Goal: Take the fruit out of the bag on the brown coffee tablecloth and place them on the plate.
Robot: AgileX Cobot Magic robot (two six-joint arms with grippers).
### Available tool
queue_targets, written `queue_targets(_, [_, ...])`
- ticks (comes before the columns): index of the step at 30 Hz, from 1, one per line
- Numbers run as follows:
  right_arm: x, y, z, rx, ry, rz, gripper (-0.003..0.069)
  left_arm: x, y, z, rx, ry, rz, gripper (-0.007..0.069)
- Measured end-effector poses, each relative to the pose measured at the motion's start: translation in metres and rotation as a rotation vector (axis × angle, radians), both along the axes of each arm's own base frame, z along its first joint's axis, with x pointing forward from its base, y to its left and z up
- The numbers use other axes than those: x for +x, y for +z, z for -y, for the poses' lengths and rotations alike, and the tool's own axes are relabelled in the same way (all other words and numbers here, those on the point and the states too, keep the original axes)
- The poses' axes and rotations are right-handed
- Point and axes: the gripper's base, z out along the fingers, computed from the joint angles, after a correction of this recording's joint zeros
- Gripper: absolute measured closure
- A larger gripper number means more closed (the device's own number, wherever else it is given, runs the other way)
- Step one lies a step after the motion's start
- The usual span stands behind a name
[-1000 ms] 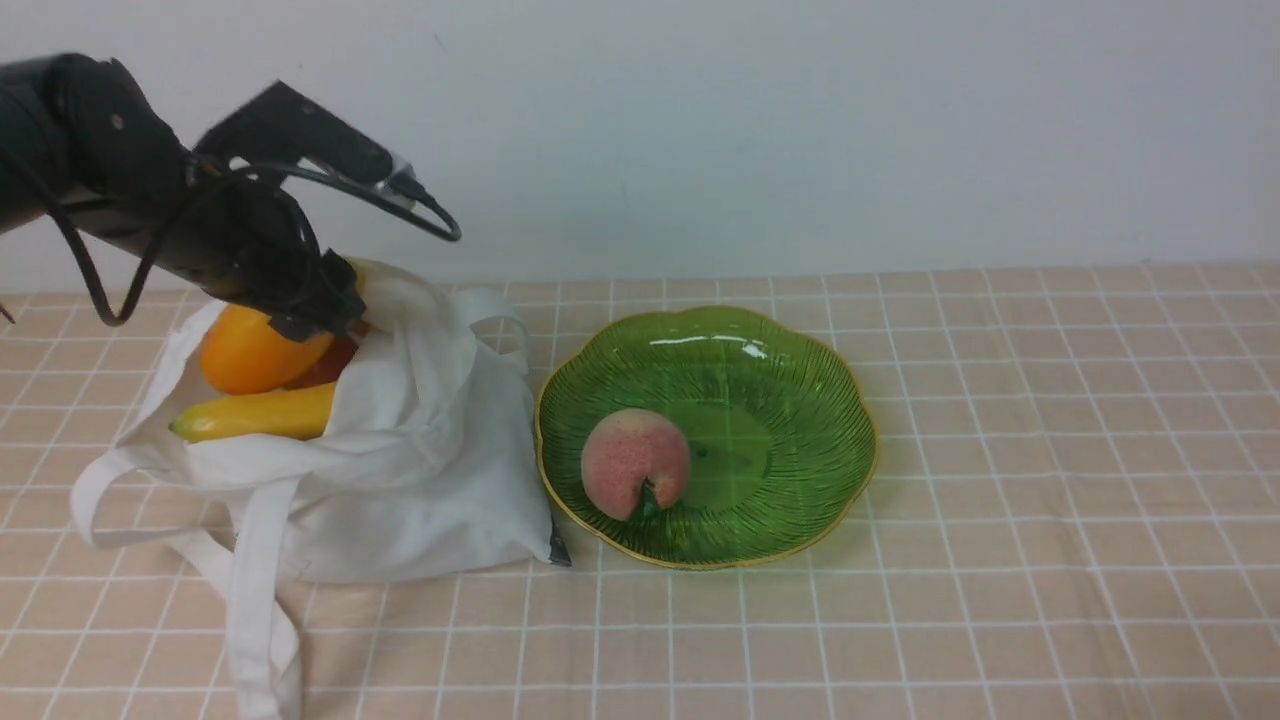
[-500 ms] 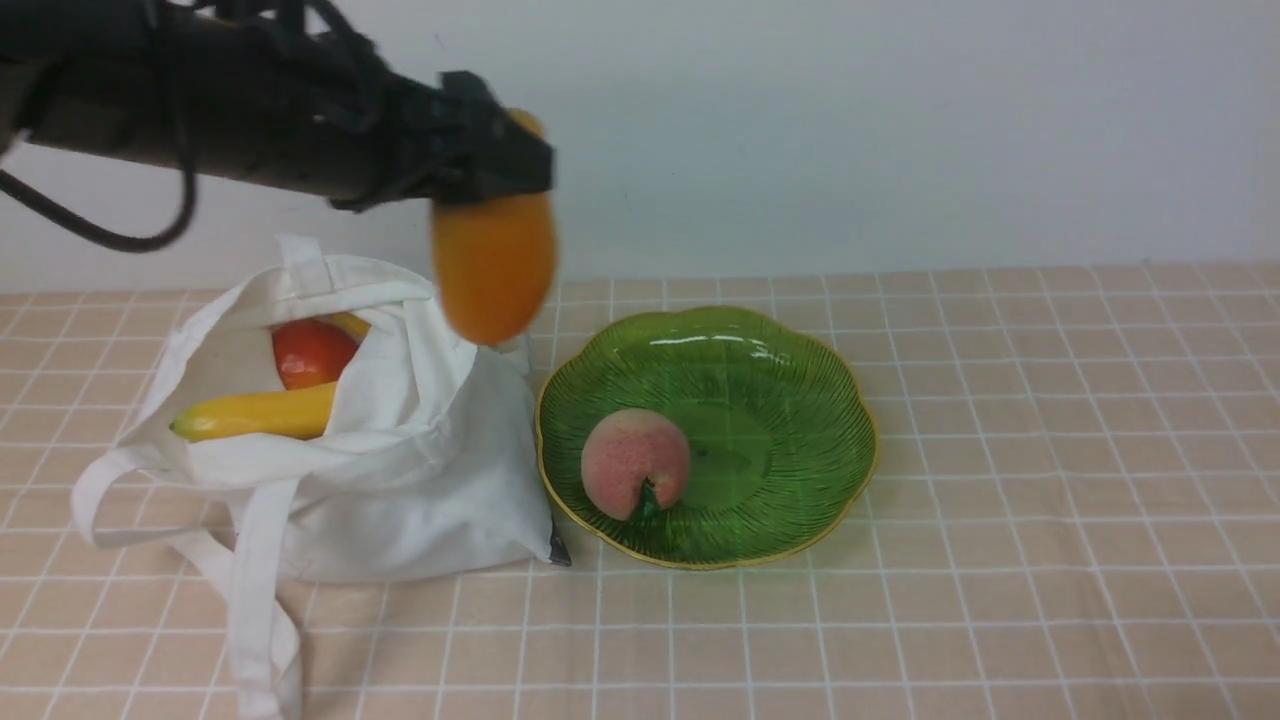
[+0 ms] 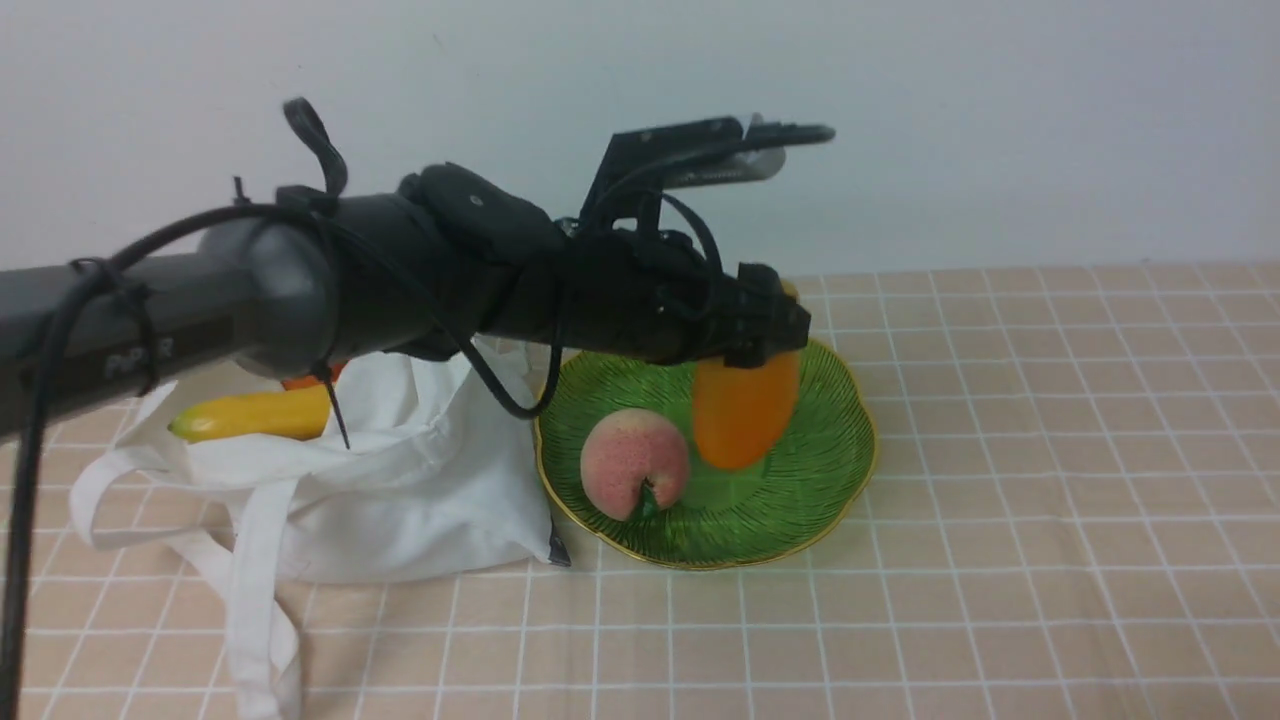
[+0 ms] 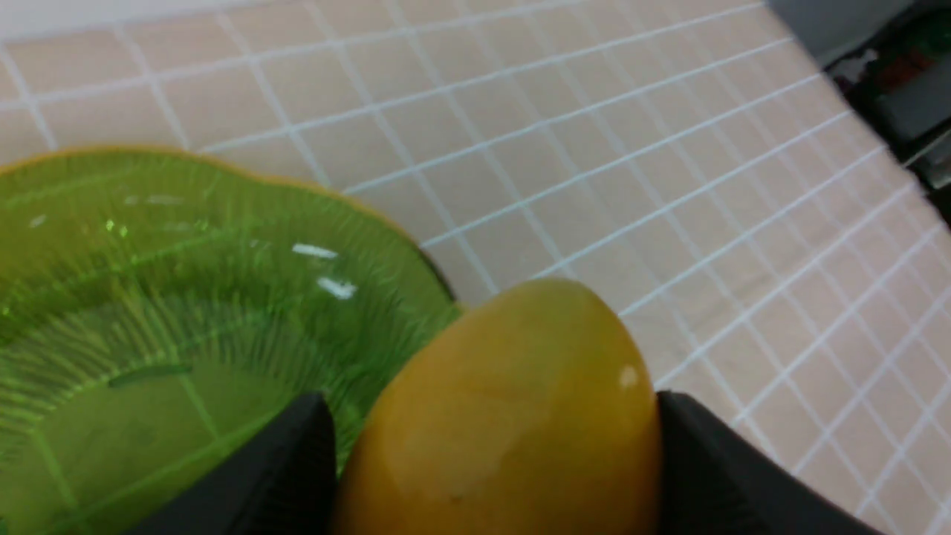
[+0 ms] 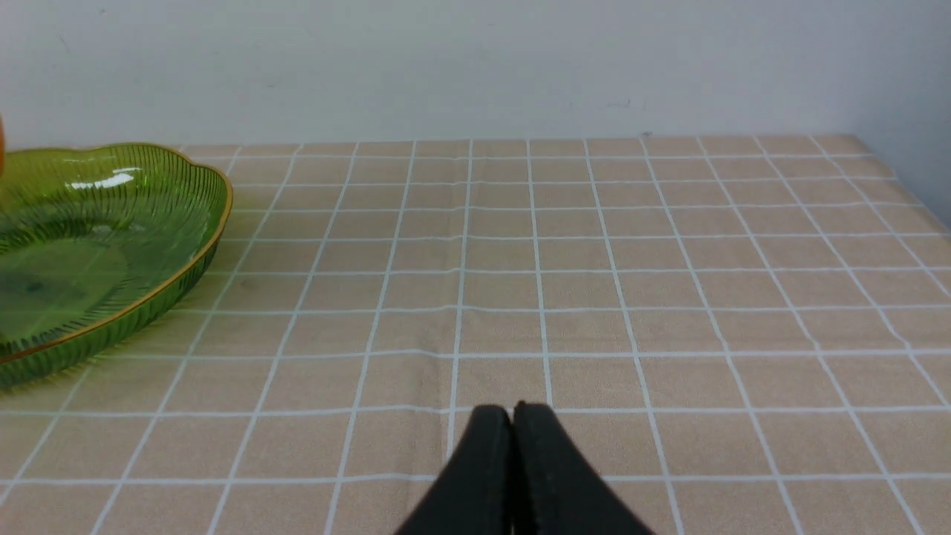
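Since half a second ago, your left arm has been carrying the mango from above the bag across to the plate. Now the left jaws are holding the mango by its upper part, one black finger on each side. It is hanging end down over the plate, just beside the peach. I cannot tell if its lower end is touching the glass. The plate is standing about midway between the left and right edges of the table, on the brown coffee tablecloth. The bag is lying toward the left edge, with the banana and a bit of the red fruit showing in its mouth. Your right jaws are pressing together, holding nothing, over bare cloth.
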Motion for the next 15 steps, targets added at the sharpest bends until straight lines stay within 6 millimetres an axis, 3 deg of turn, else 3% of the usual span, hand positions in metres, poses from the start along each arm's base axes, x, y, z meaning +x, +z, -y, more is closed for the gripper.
queue_targets(3, [0.000,0.000,0.000,0.000,0.000,0.000,0.0673,0.003,-0.012,0.001,0.020,-0.007,-0.013,0.0124])
queue_targets(6, [0.000,0.000,0.000,-0.001,0.000,0.000,0.0673,0.004,-0.017,0.002,0.037,-0.022,-0.010,-0.0010])
queue_targets(10, [0.000,0.000,0.000,-0.001,0.000,0.000,0.0673,0.003,-0.015,0.002,0.042,-0.031,0.005,-0.0055])
queue_targets(15, [0.000,0.000,0.000,-0.001,0.000,0.000,0.0673,0.000,0.003,-0.005,0.082,-0.061,0.079,-0.0045])
